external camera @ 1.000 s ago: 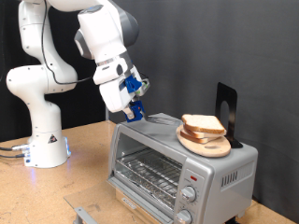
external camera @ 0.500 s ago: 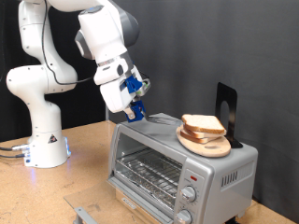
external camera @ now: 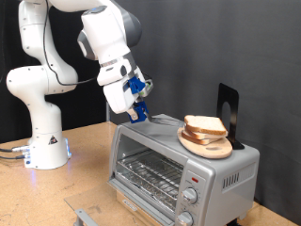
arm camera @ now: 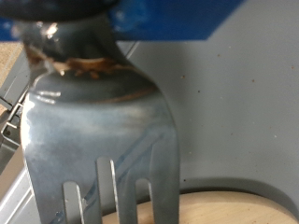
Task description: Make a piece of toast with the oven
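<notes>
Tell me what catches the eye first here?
The big white arm, its claw hanging above the oven top at the exterior view's centre. Then the toast stacked on a round board on the oven. Up close, a metal fork fills the wrist view.

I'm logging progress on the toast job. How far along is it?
Nothing looks done: the bread slices sit on the round wooden board atop the oven, door open, rack bare. In hand: the gripper carries a fork near the oven's top. Loading and toasting remain.
</notes>
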